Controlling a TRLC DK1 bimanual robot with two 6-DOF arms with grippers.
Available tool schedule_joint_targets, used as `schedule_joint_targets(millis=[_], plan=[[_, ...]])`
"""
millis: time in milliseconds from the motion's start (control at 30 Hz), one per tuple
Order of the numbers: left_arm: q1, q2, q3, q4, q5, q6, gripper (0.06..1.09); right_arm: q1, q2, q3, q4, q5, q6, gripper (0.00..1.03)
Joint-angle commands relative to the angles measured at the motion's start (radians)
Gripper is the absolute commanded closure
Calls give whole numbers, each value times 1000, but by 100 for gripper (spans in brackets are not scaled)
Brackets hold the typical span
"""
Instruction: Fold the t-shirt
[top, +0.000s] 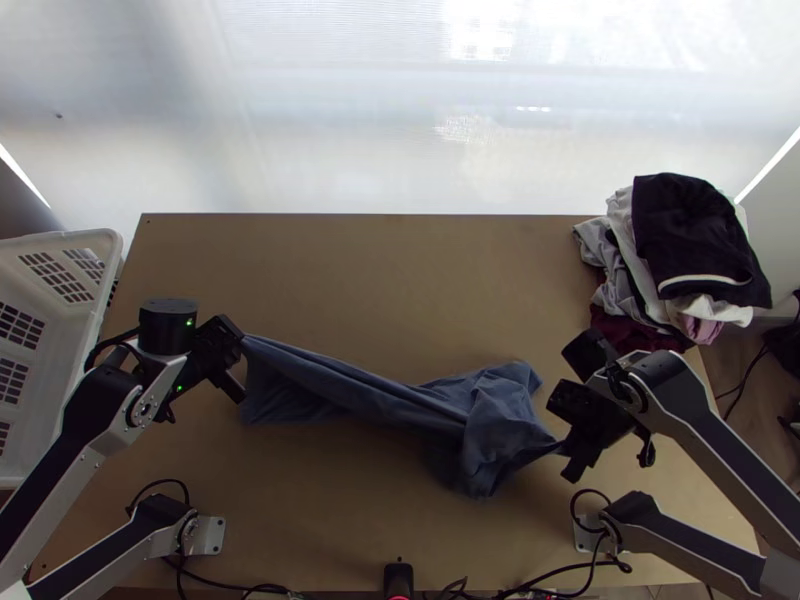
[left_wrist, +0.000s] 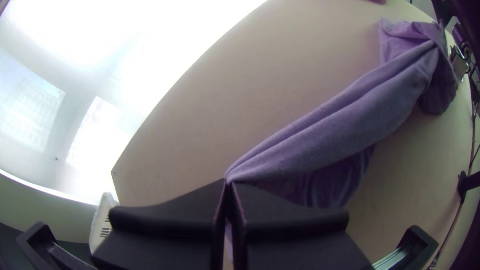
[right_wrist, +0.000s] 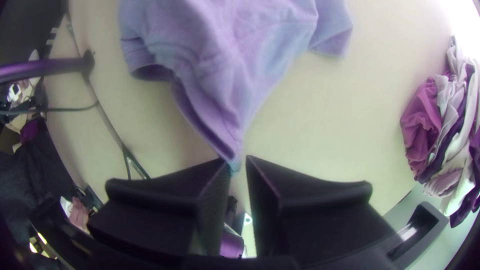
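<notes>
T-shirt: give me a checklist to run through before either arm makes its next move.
1. Left gripper holds the t-shirt: ok, jaws shut on a gathered end.
2. Right gripper holds it: ok, jaws closed on a pulled-out tip of cloth.
3. T-shirt spread flat: not ok, drawn into a long band toward the left gripper and bunched nearer the right one.
4. T-shirt apart from the clothes pile: ok, the pile lies at the table's far right corner.
5. Neck opening located: cannot tell among the folds.
</notes>
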Motion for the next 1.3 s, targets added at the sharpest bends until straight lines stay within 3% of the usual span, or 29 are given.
schedule_joint_targets(millis=[0,33,67,200,300,467,533,867,1267], plan=[[-36,-9,-17,-5,1,9,105,-54,-51,-106,-1,102,-80,46],[-42,-10,-23,-5,1,10,105,-72,-68,-93,16,147,-71,35],[-45,-13,-31,-5,1,12,105,-83,-79,-68,16,160,-65,33],[-61,-23,-48,-4,1,13,105,-177,-96,58,11,128,-57,33],[-78,-23,-57,1,2,12,105,-198,-36,133,25,82,30,33],[-84,-21,-62,18,1,13,105,-82,116,210,136,50,216,33],[-84,-21,-62,16,1,13,105,-23,187,234,177,51,243,33],[-82,-20,-52,27,1,13,105,43,426,291,335,50,337,31],[-67,-13,-54,44,-1,21,105,98,526,211,386,32,340,31]])
